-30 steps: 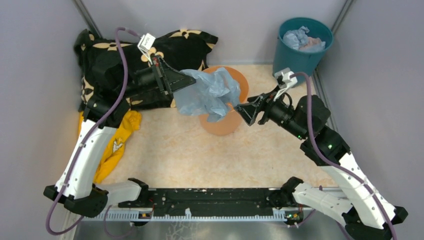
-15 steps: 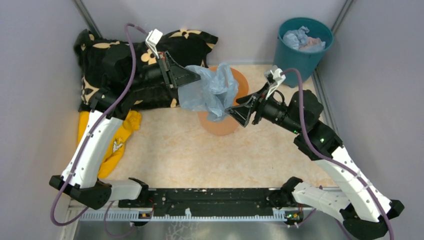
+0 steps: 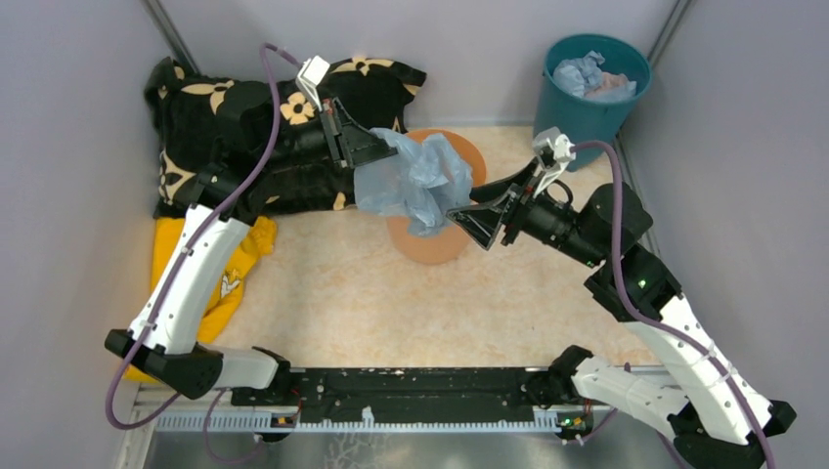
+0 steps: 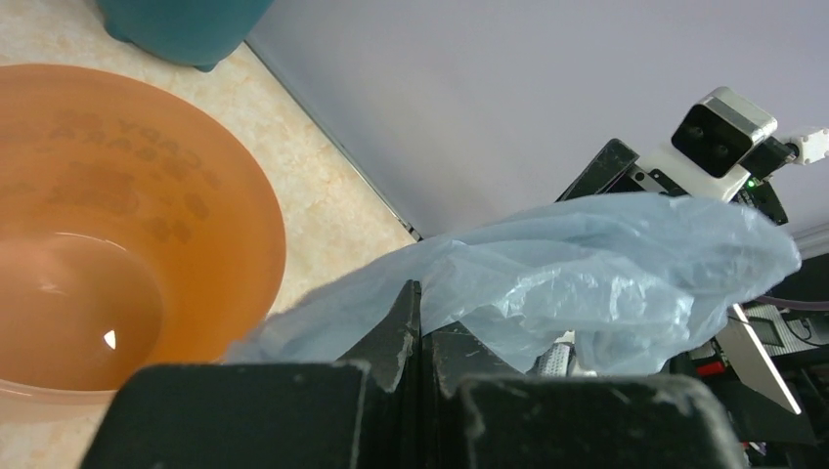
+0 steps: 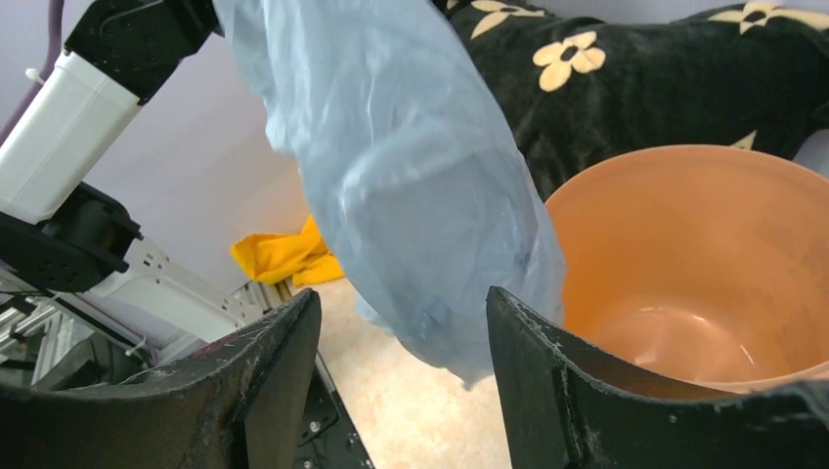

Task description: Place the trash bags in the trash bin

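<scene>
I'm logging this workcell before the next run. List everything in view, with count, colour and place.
trash bag: one, see-through pale blue, hanging over the trash bin
trash bin: one, peach-orange, mid-table toward the back, nothing inside
teal bucket: one, dark teal, far right corner
crumpled film: count unclear, pale blue with some pinkish, inside the teal bucket
black cloth: one, black with yellow flowers, far left corner
yellow cloth: one, yellow, left edge by the left arm
table: one, mottled beige
left gripper: one, black, shut on the trash bag
right gripper: one, black, open, at the bag's lower end
</scene>
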You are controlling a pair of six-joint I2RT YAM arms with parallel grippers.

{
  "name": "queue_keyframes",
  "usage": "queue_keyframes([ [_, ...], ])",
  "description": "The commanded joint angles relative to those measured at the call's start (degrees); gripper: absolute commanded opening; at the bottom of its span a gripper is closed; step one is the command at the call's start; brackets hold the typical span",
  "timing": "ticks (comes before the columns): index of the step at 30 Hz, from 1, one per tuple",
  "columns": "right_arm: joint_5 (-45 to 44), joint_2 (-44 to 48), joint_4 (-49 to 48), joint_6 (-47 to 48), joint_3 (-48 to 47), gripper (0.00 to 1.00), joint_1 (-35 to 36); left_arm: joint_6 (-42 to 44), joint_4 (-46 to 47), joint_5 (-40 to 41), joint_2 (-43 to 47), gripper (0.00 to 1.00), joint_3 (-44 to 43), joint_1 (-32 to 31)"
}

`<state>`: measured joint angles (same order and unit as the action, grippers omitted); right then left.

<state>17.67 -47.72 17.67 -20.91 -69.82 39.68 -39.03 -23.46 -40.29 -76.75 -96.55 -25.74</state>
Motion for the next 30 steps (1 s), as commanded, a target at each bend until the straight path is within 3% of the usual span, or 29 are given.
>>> queue_keyframes([
  [1,-1.1,-0.2,-4.6,1.0,-0.4,0.62,-0.2,-0.7,2.0,-1.9,0.4,0.0,0.3,0.0],
  [12,-2.9,-4.9,-6.0,1.0,2.5,0.5,-0.2,-3.4,5.3,-7.0,2.0,0.0,2.8,0.0],
  [18,-3.8,-4.6,-1.7,-0.7,-2.2,0.05,-0.2,-1.1,0.6,-6.4,3.8,0.0,3.2,0.0],
  [20,-3.5,-4.2,1.5,-2.1,-5.2,0.0,-0.3,1.5,-3.2,-3.9,4.8,0.13,2.7,0.0],
  [22,-2.6,-4.1,5.4,-3.7,-8.3,0.0,-0.3,3.7,-6.6,-1.4,5.8,0.35,2.4,0.0],
  [25,-0.6,-4.1,11.3,-6.7,-12.0,0.0,-0.2,5.6,-10.2,1.1,7.6,0.52,2.4,0.0],
  [26,-0.2,-3.9,12.8,-7.7,-12.5,0.0,-0.3,5.9,-11.1,1.4,8.0,0.89,2.5,0.0],
  [27,0.2,-3.7,14.1,-8.6,-12.9,0.0,-0.2,6.2,-11.9,1.7,8.4,0.98,2.4,0.0],
  [30,0.0,-3.1,18.5,-10.9,-13.3,0.0,-0.2,7.0,-14.2,2.9,9.9,0.99,2.3,0.0],
])
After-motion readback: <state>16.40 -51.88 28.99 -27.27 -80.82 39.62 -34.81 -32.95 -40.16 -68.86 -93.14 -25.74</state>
